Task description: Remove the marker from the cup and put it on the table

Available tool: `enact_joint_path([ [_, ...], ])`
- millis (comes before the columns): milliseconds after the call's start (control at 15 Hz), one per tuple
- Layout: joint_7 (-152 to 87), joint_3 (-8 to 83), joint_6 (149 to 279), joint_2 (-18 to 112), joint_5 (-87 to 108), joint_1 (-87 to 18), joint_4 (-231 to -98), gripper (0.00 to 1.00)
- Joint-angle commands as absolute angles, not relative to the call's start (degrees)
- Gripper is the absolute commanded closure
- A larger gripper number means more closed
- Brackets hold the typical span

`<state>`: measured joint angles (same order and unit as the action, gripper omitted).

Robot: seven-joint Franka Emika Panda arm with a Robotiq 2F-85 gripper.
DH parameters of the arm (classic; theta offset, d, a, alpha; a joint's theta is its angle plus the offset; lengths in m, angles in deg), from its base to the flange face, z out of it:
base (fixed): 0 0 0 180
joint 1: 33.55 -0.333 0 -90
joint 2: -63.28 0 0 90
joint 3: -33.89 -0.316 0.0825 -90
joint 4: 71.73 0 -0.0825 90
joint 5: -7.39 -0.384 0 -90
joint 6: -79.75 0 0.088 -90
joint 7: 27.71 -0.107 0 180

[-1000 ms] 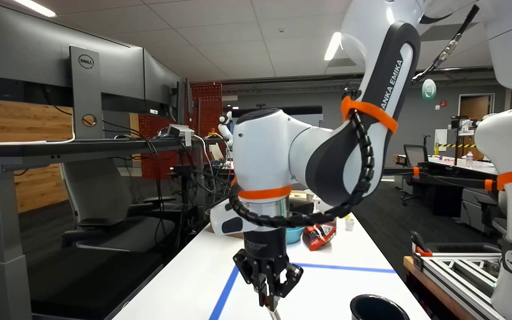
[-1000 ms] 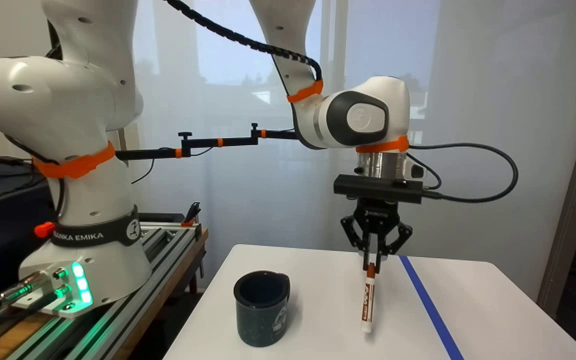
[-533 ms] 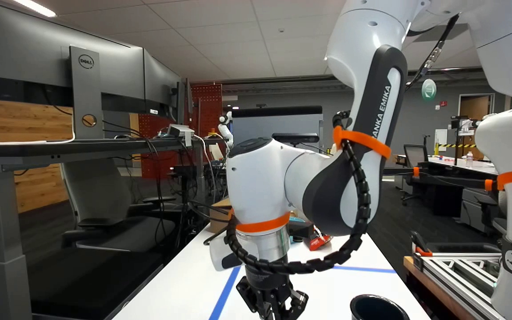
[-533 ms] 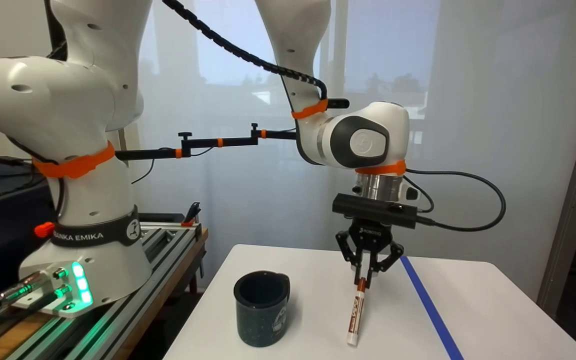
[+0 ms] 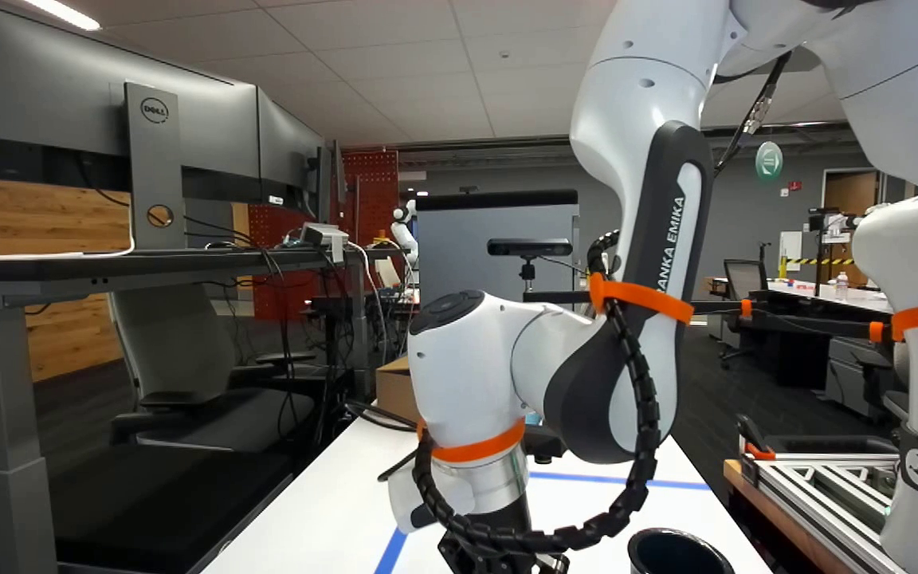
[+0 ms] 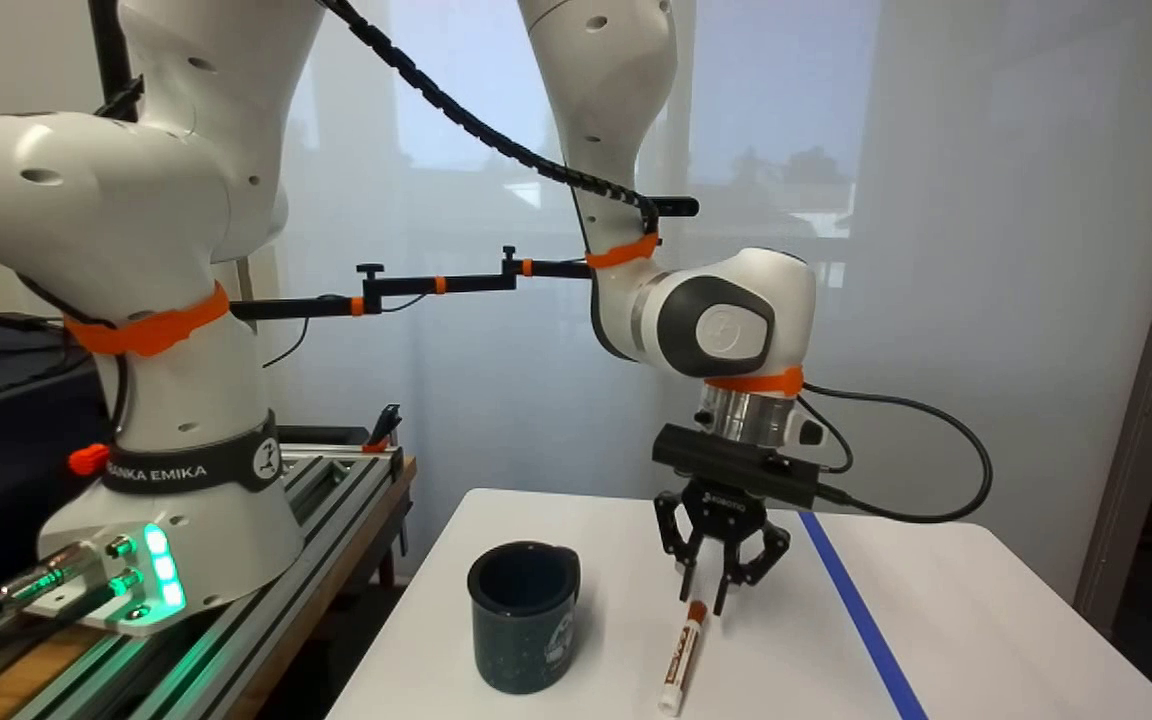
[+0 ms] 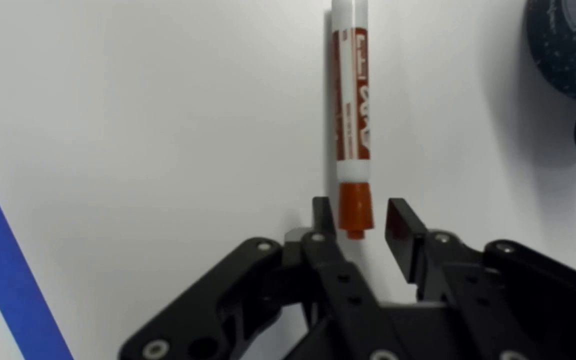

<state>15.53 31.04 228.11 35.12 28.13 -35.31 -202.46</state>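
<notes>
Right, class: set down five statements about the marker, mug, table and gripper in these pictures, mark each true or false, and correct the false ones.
1. In the wrist view, the marker lies between the blue tape and the mug. True.
2. The mug lies on its side. False: it stands upright on the table.
3. The gripper is open. True.
4. The marker is inside the mug. False: it is outside, on the table.
5. The marker's cap points away from the gripper. False: it is the end nearest the gripper.
</notes>
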Motion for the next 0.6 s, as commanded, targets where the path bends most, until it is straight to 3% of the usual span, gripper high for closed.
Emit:
enact_joint_path([
  [0, 15.05, 30.43, 228.13, 32.95, 29.07, -35.22, -200.06, 0.34],
  [267, 14.60, 29.38, 227.76, 35.98, 27.76, -34.78, -201.06, 0.04],
  [533, 11.93, 28.61, 226.87, 42.44, 25.50, -33.95, -205.23, 0.00],
])
